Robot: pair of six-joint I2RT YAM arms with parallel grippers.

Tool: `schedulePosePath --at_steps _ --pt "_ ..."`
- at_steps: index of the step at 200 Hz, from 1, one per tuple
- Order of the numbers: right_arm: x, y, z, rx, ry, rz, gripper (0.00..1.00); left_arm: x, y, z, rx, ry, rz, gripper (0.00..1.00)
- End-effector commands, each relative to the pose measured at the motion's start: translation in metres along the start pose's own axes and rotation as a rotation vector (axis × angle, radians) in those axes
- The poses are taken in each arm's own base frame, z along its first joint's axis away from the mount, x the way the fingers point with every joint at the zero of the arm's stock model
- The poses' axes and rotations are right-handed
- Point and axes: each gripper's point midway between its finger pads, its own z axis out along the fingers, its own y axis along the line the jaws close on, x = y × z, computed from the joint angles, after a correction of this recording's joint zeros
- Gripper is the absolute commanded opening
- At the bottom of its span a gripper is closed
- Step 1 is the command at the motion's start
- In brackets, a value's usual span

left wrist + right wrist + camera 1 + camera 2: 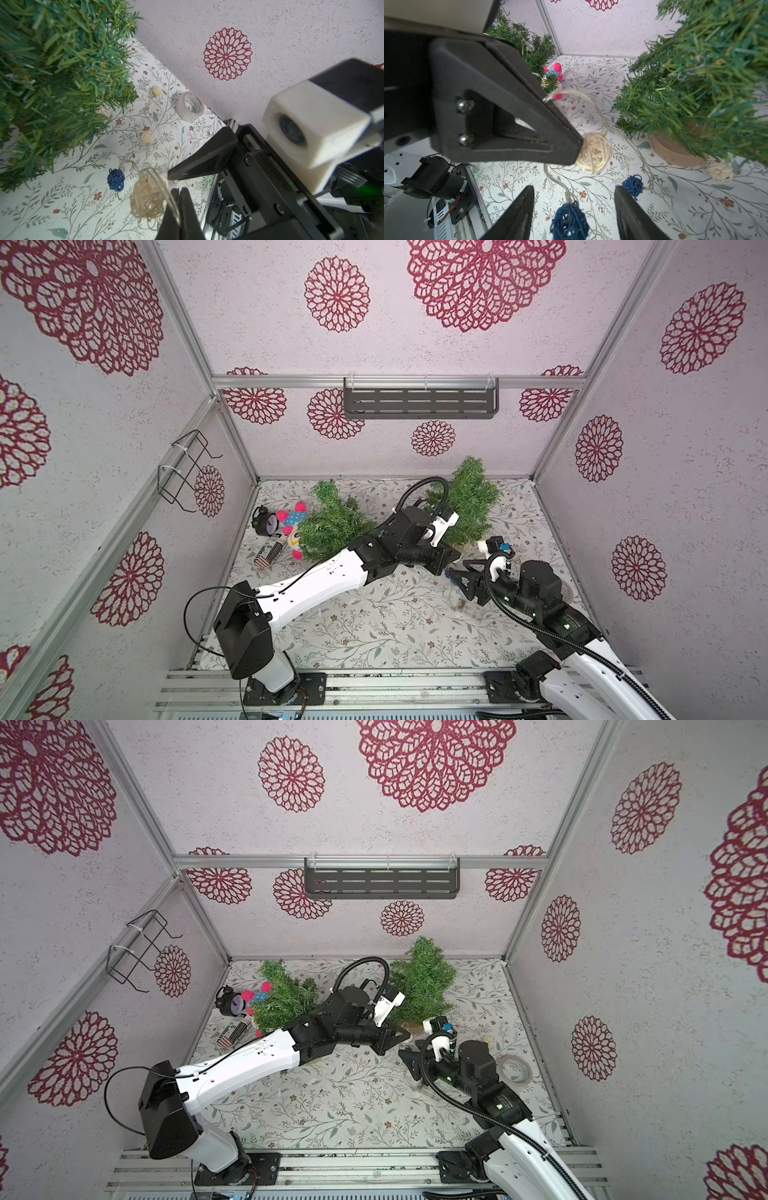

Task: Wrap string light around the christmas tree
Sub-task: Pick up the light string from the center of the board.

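1. Nearest you, a clear battery box (468, 606) lies on the bench (374, 626) below the right wrist. Leave it there; it looks like a good anchor for the tail.
2. Your right end effector (573, 187) stands open. A blue ball (568, 220) of the string light (572, 91) hangs between its fingers, and as far as I can tell it touches neither. If you close, take the wire above the ball, not the woven ball itself.
3. Just beyond, your left end effector (575, 149) is clamped on the wire, with a cream ball (593, 152) right against its tip. I'd hold that pinch until the right has a firm bite.
4. From there the wire trails across the bench to the christmas tree (695, 83) and its wooden base (672, 149). Another cream ball (719, 172) lies beside the base, and a strand shows among the branches.
5. Carry the wire high and round the back with slack. The tree looks light, so a tight pull could tip it.
6. Farthest off, a second tree (332, 522) and a tape roll (190, 106) sit well clear.
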Motion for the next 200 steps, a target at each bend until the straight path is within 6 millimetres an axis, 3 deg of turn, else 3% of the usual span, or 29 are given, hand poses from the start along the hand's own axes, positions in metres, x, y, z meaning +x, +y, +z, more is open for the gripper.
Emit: schedulePosePath --at_steps 1,70,119,179,200 --pt "-0.022 0.012 -0.006 -0.029 -0.062 -0.081 0.63 -0.021 -0.010 -0.015 0.015 -0.053 0.023 0.00" --pt "-0.031 0.008 0.006 -0.006 -0.102 -0.069 0.55 -0.028 -0.020 -0.022 0.044 -0.066 0.026 0.00" --pt "-0.037 0.018 0.017 -0.068 -0.106 -0.026 0.30 -0.031 -0.025 -0.020 0.058 -0.073 0.031 0.04" --pt "-0.040 0.016 0.015 -0.057 -0.137 0.007 0.10 -0.040 -0.027 -0.013 0.067 -0.095 0.026 0.04" --pt "-0.042 0.017 0.015 -0.062 -0.154 0.022 0.05 -0.037 -0.028 -0.012 0.072 -0.085 0.027 0.09"
